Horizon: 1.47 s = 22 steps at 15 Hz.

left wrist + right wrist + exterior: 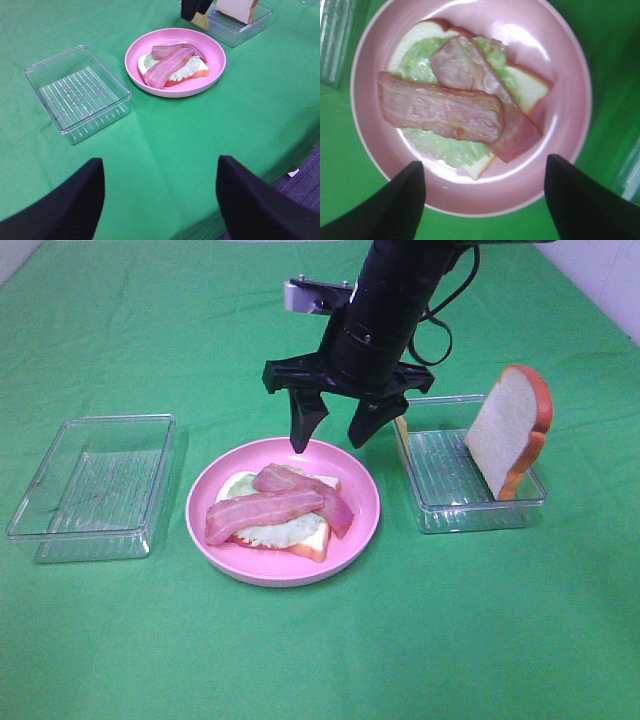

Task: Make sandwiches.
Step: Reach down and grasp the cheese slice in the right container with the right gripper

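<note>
I found the right tool (329, 440) hovering over the far rim of the pink plate (260, 565), jaws spread wide and holding nothing. The left tool (160, 172), seen only in its own wrist view, stood well apart from the plate, also wide and holding nothing. The part-built sandwich (275, 512) lay on the plate as bread, lettuce and two crossed bacon strips, while a second bread slice (508, 430) leaned on edge in the clear tray (480, 510) to the plate's right on the green worktop (320, 660).
</note>
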Tool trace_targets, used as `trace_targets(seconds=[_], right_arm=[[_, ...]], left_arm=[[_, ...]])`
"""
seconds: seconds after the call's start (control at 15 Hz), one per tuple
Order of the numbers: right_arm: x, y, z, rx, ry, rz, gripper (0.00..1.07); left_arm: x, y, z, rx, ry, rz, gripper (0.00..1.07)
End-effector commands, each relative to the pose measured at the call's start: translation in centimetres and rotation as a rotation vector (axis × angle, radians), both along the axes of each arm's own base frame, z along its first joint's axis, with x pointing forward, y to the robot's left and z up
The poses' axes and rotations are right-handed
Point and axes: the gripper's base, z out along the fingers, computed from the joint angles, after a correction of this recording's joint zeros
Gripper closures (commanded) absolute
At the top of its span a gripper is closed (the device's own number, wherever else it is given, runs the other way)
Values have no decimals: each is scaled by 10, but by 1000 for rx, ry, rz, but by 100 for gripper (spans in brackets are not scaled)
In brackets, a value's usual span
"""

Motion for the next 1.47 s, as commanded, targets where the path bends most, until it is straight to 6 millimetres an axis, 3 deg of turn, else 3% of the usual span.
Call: trace_targets(seconds=[0.07,0.27,0.47,0.53,0.73,1.13,1.33,1.47], right_arm=[[3,-10,17,-106,-20,-36,43],[14,-14,40,-162,-87,-40,44],[31,-23,43,-192,-64,-93,47],[49,-32,37,-174,-63,-131,48],[65,-46,15,-180,-21,-162,48],[78,-52,-17,-208,1,-151,50],[80,-52,-33,-229,28,-147,58],[80,-52,-34,-239,25,-141,75]], left_arm=[[-3,1,0,-20,-27,-3,45],[-3,1,0,-20,-27,-3,45],[-3,1,0,-20,-27,-3,45],[-2,1,0,-19,-26,-3,45],[-2,1,0,-21,-25,-3,45],[-2,1,0,-23,-22,-1,45],[-2,1,0,-23,-22,-1,45],[-2,1,0,-23,-22,-1,45]])
